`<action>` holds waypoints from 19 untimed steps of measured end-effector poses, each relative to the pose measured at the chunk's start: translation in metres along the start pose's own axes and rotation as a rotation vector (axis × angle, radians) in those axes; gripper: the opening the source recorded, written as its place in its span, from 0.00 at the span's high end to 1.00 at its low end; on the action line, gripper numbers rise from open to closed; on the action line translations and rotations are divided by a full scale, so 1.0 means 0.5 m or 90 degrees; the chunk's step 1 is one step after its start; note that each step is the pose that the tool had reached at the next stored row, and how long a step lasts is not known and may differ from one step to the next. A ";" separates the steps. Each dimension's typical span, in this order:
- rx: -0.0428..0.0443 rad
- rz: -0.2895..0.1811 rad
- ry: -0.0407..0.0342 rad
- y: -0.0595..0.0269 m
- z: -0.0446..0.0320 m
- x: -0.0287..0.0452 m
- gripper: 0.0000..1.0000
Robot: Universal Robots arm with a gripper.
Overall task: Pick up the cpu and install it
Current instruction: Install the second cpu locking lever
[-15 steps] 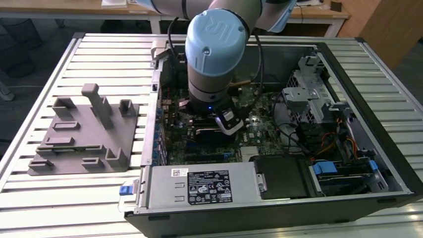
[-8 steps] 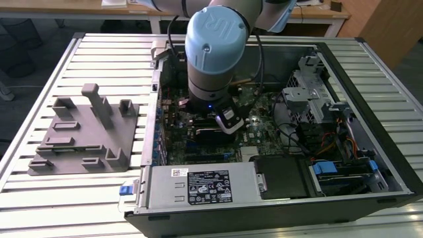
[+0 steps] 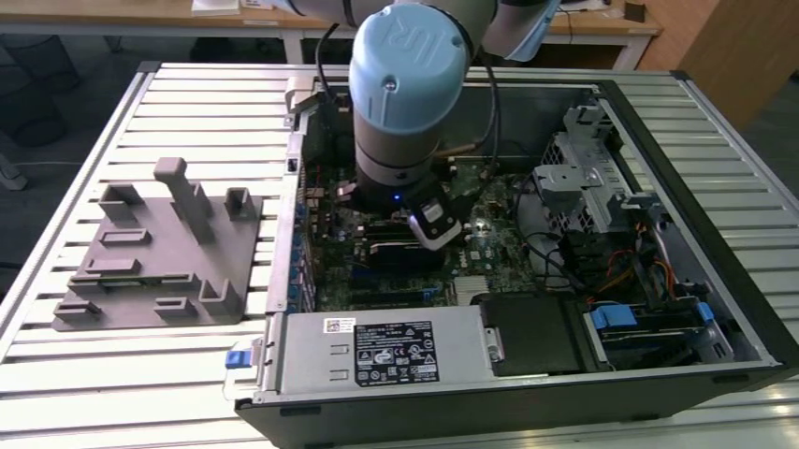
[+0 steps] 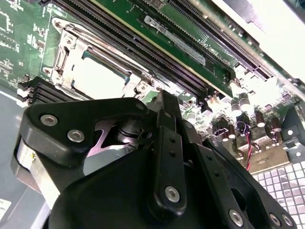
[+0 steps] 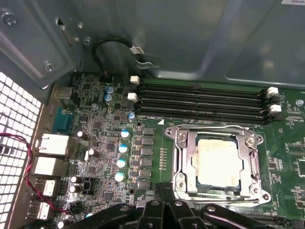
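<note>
**CPU sits in the socket, arm poised above the board**

The arm reaches down into the open computer case point(image 3: 699, 309) on the slatted counter point(image 3: 75, 374), its tool point(image 3: 431, 229) low over the motherboard point(image 3: 374, 271). In both wrist views the cpu point(image 5: 220, 161) lies flat inside the metal socket frame point(image 5: 183, 157), its pale top square with the frame's opening and nothing gripping it. The memory slots point(image 5: 200, 102) run just beside the socket. In the first wrist view the tool's black fingers point(image 5: 162, 207) seem drawn close together near the frame's edge, with nothing between them; their tips are in view.

The grey fixture point(image 3: 156, 262) sits outside the case on the exterior view's left, and I see no chip on it.

From where I stand, the placing looks done: the chip is seated. Whether the frame is latched down over it I cannot tell
</note>
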State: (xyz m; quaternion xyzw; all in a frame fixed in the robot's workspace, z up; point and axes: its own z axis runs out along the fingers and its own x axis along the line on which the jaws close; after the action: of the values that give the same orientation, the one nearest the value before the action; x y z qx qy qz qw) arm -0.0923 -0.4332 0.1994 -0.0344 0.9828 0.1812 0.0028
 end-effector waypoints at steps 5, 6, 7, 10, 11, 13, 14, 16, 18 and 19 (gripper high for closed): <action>0.0002 -0.001 -0.0025 0.001 -0.004 0.000 0.89; 0.0002 -0.001 -0.0028 0.002 -0.005 0.000 0.89; 0.0002 -0.001 -0.0030 0.002 -0.006 0.000 0.89; 0.0003 -0.001 -0.0032 0.004 -0.011 0.000 0.89; 0.0002 -0.001 -0.0032 0.005 -0.012 0.000 0.89; 0.0002 -0.001 -0.0032 0.005 -0.014 0.000 0.89; 0.0001 -0.001 -0.0033 0.006 -0.014 0.000 0.89; 0.0002 -0.001 -0.0032 0.006 -0.017 0.000 0.89; 0.0001 -0.001 -0.0033 0.007 -0.019 0.000 0.89; 0.0001 -0.001 -0.0032 0.008 -0.020 0.000 0.89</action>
State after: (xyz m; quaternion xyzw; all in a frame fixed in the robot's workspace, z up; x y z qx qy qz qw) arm -0.0923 -0.4332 0.2100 -0.0348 0.9828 0.1812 0.0054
